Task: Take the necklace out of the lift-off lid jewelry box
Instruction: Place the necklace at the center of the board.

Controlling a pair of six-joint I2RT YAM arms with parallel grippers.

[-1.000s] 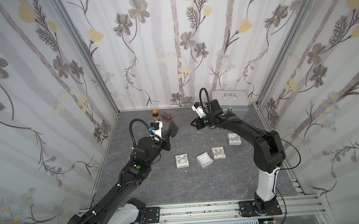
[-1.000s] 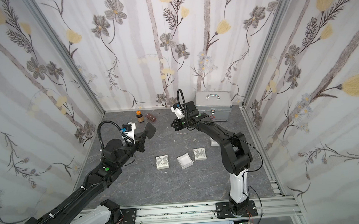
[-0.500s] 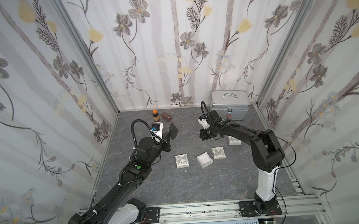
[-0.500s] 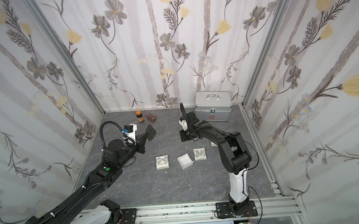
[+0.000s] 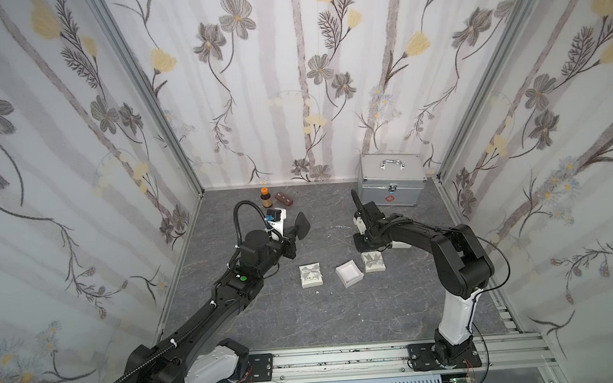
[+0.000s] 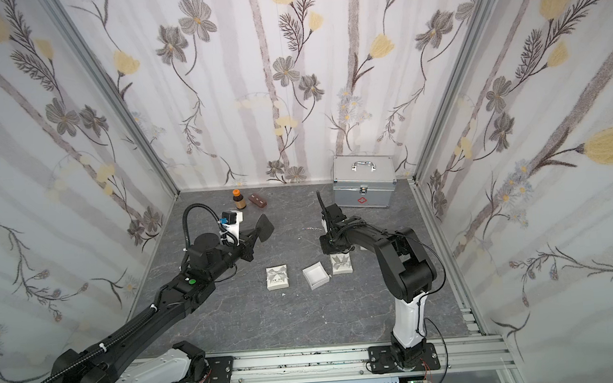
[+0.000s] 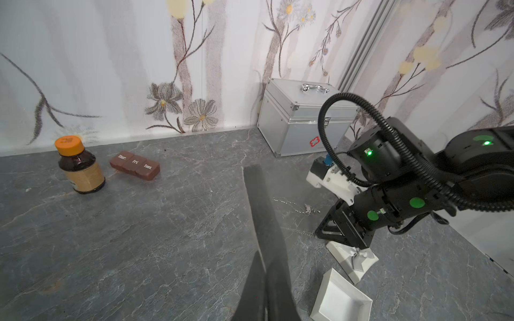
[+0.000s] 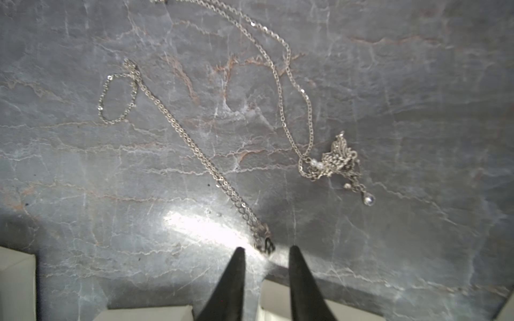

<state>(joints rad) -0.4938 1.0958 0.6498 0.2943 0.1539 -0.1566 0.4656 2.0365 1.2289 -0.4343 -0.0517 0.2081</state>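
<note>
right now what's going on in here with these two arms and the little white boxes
The necklace lies spread on the grey table, out of the open white box, which sits empty. The right end effector is low over the table, open, its tips beside one end of the chain but not gripping it. The left end effector is shut, holds a thin, flat dark-grey piece and hovers off to the side.

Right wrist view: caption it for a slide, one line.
Silver necklace lies loose on the grey table, right gripper open at one chain end.
</note>
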